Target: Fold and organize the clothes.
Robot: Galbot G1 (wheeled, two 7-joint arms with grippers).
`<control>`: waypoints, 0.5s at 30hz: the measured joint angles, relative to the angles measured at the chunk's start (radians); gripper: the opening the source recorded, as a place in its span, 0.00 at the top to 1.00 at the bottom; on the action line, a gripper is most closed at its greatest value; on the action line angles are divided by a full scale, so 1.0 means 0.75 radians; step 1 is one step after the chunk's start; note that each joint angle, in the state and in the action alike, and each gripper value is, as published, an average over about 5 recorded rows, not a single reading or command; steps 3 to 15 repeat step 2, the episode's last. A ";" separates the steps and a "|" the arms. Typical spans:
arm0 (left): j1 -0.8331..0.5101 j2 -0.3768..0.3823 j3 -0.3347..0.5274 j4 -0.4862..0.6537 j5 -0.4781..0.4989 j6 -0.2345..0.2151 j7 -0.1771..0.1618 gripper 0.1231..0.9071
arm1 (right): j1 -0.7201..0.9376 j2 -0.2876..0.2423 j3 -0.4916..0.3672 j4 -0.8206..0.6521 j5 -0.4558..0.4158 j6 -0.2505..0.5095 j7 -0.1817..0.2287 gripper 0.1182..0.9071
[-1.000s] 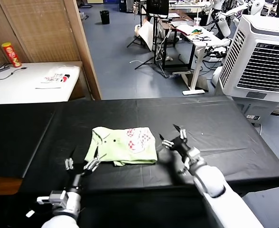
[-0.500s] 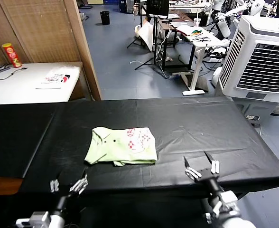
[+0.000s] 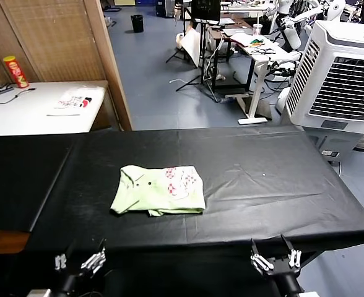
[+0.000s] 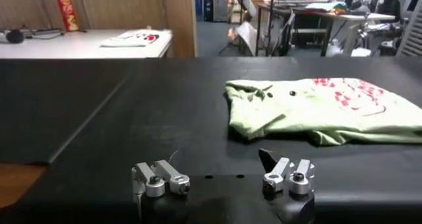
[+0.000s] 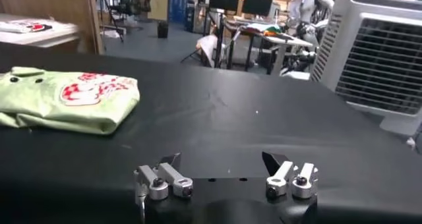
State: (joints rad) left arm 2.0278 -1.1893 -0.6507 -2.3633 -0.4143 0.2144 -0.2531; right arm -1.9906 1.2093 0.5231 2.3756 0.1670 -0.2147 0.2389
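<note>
The pale lime-green shirt (image 3: 159, 190) lies folded into a compact rectangle on the black table (image 3: 262, 179), collar to the left and the red-pink print on top. It also shows in the left wrist view (image 4: 323, 108) and the right wrist view (image 5: 62, 99). My left gripper (image 3: 78, 262) is open and empty, beyond the table's near edge at the left. My right gripper (image 3: 275, 258) is open and empty, beyond the near edge at the right. Both are well clear of the shirt.
A white side table (image 3: 33, 111) at the far left holds a red can (image 3: 14, 70) and a white printed flat item (image 3: 73, 101). A wooden partition (image 3: 58, 37) stands behind it. A large white fan unit (image 3: 343, 74) stands at the far right.
Both grippers have drawn back from beside the shirt, toward me past the table's near edge. The folded shirt has not moved.
</note>
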 joint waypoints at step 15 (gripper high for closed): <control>0.001 0.000 0.000 -0.005 0.000 0.003 0.000 0.14 | -0.006 0.001 0.001 0.002 0.000 0.000 0.000 0.14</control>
